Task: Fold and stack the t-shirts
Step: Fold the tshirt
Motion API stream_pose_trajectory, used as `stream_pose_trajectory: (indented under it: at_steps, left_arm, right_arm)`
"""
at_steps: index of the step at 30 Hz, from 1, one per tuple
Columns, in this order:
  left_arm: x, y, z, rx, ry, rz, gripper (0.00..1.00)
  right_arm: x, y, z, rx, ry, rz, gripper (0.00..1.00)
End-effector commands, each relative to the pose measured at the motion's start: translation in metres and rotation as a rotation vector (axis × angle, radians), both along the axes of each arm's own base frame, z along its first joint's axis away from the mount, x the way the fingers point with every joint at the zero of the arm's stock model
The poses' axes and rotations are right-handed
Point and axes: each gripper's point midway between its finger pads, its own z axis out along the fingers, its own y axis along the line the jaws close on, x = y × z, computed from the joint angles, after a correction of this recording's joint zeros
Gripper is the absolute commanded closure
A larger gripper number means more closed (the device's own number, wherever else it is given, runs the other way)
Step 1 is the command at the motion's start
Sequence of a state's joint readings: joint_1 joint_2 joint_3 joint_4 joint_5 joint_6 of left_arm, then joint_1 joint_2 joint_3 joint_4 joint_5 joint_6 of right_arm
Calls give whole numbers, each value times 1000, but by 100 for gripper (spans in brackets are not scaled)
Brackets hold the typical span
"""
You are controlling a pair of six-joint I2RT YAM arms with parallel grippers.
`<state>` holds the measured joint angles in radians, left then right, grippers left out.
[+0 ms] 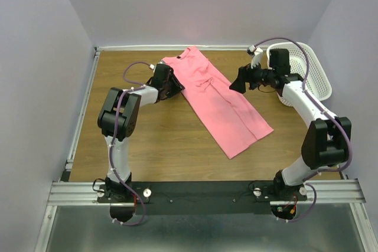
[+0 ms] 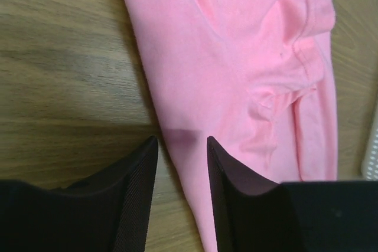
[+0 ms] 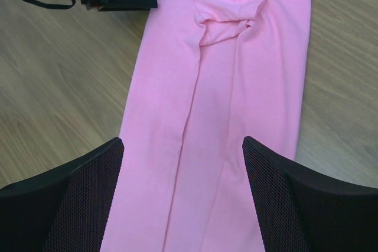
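Stretching diagonally across the middle of the wooden table (image 1: 147, 140), a salmon-pink t-shirt (image 1: 221, 101) is seen folded into a long narrow strip, with its collar end toward the far side. A white perforated basket (image 1: 316, 75) is set at the far right corner. The right gripper (image 3: 183, 141) is held wide apart above the strip. The left gripper (image 2: 182, 141) is seen with its jaws partly apart over the strip's left edge, with nothing clamped.

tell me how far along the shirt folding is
Done: the pink t-shirt lies on the table folded lengthwise into a narrow strip, sleeves tucked in. In hand: the left jaws straddle its edge near the collar end, apart; the right jaws hang open above it, empty. Left: the crosswise folds and stacking; no other shirt is in view.
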<state>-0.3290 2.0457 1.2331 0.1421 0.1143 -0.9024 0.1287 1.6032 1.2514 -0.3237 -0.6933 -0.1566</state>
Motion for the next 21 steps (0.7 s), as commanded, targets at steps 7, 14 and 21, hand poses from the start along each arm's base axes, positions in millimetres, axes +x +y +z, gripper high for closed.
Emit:
stream_pose_trajectory:
  at_steps: [7,14,21]
  left_arm:
    - [-2,40,-47,157,140,25,78]
    - [-6,64,-46,181,118,-18,94]
    - [-9,54,-30,91,78,-115,84]
  right_arm:
    - [-18,-6,20,41,-31,14,11]
    - [-23,-12,19,37,-38,7,11]
    - [-23,-12,12,44,-20,18,11]
